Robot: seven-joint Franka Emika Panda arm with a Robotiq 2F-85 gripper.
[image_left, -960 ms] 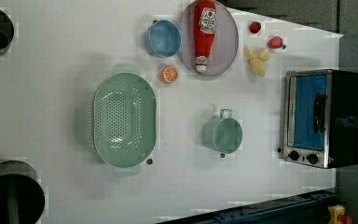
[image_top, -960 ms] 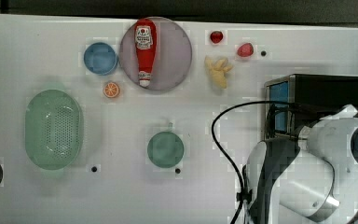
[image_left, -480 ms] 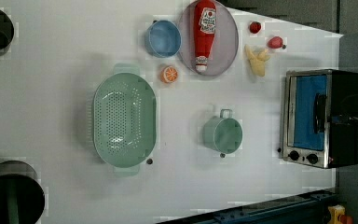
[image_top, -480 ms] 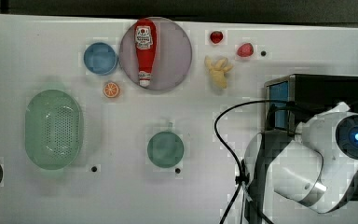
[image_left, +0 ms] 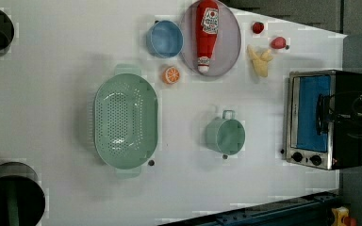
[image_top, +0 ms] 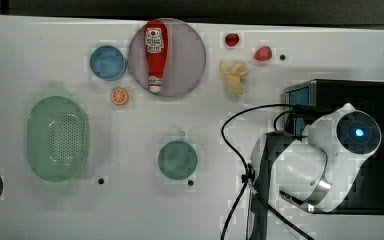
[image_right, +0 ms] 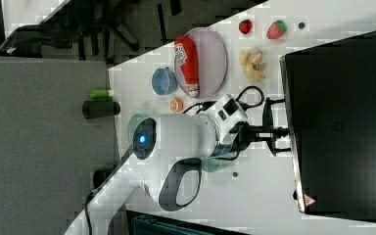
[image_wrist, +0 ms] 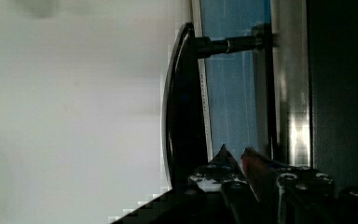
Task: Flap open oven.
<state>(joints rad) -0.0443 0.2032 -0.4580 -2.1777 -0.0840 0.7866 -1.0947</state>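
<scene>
**Recording the oven's state with the gripper at its door handle**

The large black box-shaped toaster oven (image_top: 360, 95) is seen standing at the top view's right end of the white table (image_top: 130, 210), well apart from the crockery and toy food. In the left view the oven (image_left: 308, 103) shows its front: a silver frame around a blue-tinted glass door, with two small black knobs (image_left: 306, 158) set in the strip at the left view's lower end of the frame. The door is seen lying flat against the frame, i.e. shut. In the right view the oven (image_right: 342, 122) appears as a plain black casing, with a small red triangular sticker (image_right: 307, 199) near one corner.

In the wrist view the black bar handle (image_wrist: 184, 107) is seen standing off the glass (image_wrist: 228, 93) on a dark metal post (image_wrist: 228, 45). The silver frame is noted beside the glass, catching a bright reflection.

The white robot arm (image_top: 330, 155) is seen reaching over the oven's front in the top view. In the right view the black gripper (image_right: 275, 132) is placed just at the oven's front edge. In the wrist view the gripper (image_wrist: 235, 151) is seen with its fingertips slightly parted; blue glass shows through the narrow gap. The handle lies just beside one fingertip (image_wrist: 223, 151), not between the two. Whether that fingertip touches the bar cannot be told.
</scene>
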